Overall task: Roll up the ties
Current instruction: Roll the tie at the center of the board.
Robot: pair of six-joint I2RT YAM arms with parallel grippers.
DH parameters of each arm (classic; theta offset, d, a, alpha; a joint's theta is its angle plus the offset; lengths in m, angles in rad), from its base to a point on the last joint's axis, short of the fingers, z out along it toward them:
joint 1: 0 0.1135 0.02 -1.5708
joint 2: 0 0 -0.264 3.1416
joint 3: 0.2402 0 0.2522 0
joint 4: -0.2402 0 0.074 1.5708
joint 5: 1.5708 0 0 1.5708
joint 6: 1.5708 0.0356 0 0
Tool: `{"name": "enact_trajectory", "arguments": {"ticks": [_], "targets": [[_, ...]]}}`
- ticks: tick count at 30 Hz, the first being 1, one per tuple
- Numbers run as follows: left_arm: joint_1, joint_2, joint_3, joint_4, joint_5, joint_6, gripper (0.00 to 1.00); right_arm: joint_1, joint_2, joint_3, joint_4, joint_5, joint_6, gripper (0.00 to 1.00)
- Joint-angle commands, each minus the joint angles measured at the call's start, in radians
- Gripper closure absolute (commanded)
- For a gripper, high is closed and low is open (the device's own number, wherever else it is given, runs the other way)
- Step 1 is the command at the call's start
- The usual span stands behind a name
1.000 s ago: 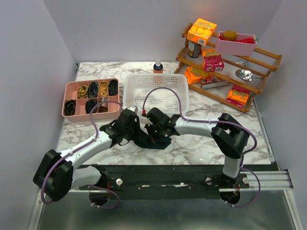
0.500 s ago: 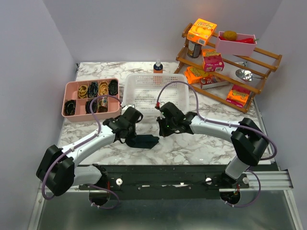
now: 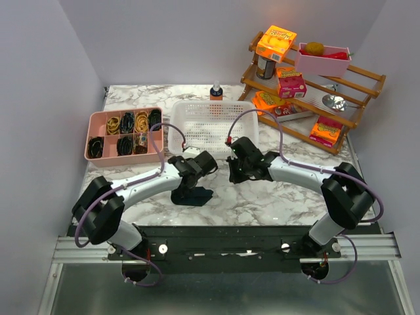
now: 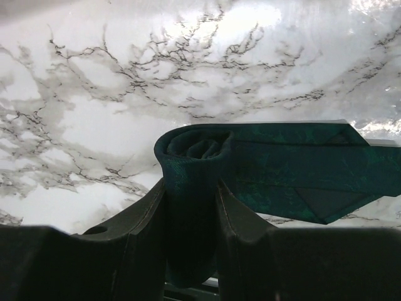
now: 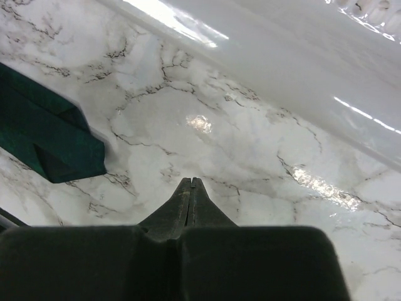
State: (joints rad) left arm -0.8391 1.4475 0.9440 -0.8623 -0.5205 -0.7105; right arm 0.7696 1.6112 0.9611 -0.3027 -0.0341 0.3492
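Saw a white marble-veined tabletop (image 3: 282, 197) carrying a white plastic lattice basket (image 3: 211, 103), with the dark teal fabric necktie (image 4: 282, 166) lying in front of that basket, its rolled end clamped between the left gripper's (image 4: 191, 200) black fingers, and the right gripper (image 5: 190, 185) pinched together, empty, just before the basket's front wall.

Premises: a robotics test cell, not a home or shop. Plain pale walls (image 3: 197, 39) box in one marble-patterned table (image 3: 282, 197) on three sides. Two robot arms, left (image 3: 141, 190) and right (image 3: 298, 174), are bolted to a metal rail (image 3: 223, 246) at the near edge, with lilac cables (image 3: 252, 113) looping off them. The goods are staged props: a wooden rack (image 3: 373, 88) of snack boxes (image 3: 275, 41), a pink compartment tray (image 3: 125, 158), a white plastic basket (image 3: 213, 105) and a small bottle (image 3: 216, 90).
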Motion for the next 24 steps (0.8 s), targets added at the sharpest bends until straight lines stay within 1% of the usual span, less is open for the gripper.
{"name": "enact_trajectory", "arguments": {"ticks": [1, 4, 12, 18, 21, 24], "targets": [[-0.054, 0.077, 0.061, -0.084, -0.090, -0.056, 0.92, -0.023, -0.023, -0.025, -0.009, 0.028, -0.010, 0.99], [-0.093, 0.134, 0.091, -0.087, -0.085, -0.066, 0.93, -0.038, -0.030, -0.041, -0.007, 0.055, -0.004, 0.99], [-0.201, 0.250, 0.182, -0.090, -0.065, -0.102, 0.92, -0.065, -0.034, -0.070, 0.004, 0.056, -0.003, 0.99], [-0.241, 0.320, 0.220, -0.080, -0.044, -0.116, 0.86, -0.075, -0.031, -0.085, 0.007, 0.056, -0.001, 0.99], [-0.262, 0.330, 0.219, -0.064, -0.033, -0.124, 0.80, -0.078, -0.030, -0.088, 0.008, 0.054, -0.001, 0.99], [-0.284, 0.327, 0.210, -0.038, -0.019, -0.132, 0.65, -0.079, -0.025, -0.088, 0.010, 0.051, -0.001, 0.99]]}}
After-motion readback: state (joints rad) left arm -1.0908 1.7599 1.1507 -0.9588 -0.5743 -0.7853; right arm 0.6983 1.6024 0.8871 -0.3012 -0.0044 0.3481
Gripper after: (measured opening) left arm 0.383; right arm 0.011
